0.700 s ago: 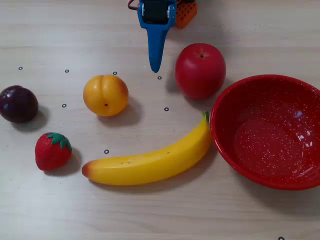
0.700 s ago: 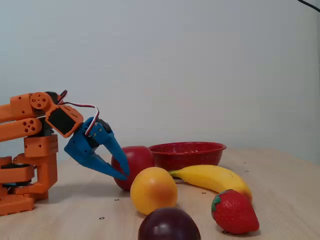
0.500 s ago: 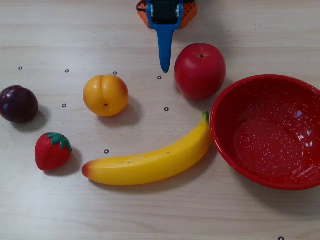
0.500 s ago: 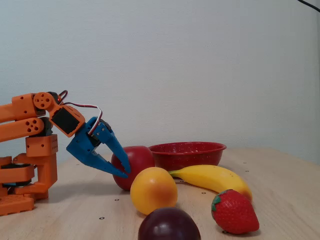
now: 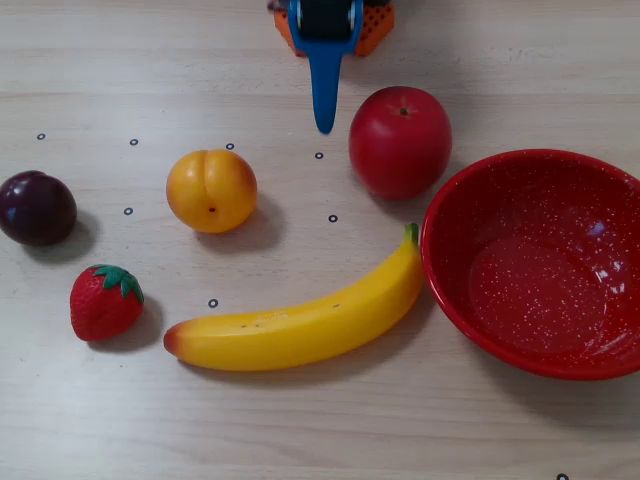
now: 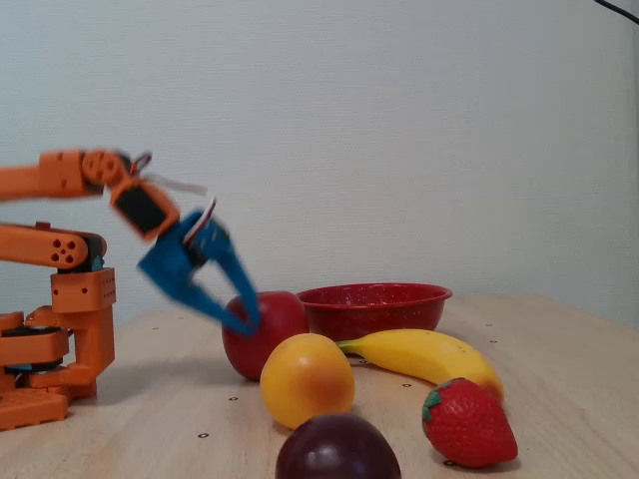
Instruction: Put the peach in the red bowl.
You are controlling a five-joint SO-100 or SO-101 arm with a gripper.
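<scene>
The peach (image 5: 211, 190) is a small yellow-orange fruit with a crease, lying on the table left of centre; in the fixed view (image 6: 307, 379) it sits in front of the apple. The red bowl (image 5: 460, 200) with white speckles stands at the right, empty; it also shows in the fixed view (image 6: 374, 304), at the back. My blue gripper (image 5: 324, 125) reaches in from the top edge, above the table between peach and apple, holding nothing. In the fixed view the gripper (image 6: 247, 319) is blurred, tilted down, its jaws meeting at the tips.
A red apple (image 5: 400, 140) lies right of the gripper tip. A banana (image 5: 310, 325) lies in front, touching the bowl. A strawberry (image 5: 105, 300) and a dark plum (image 5: 37, 207) lie at the left. The orange arm base (image 6: 60, 339) stands left in the fixed view.
</scene>
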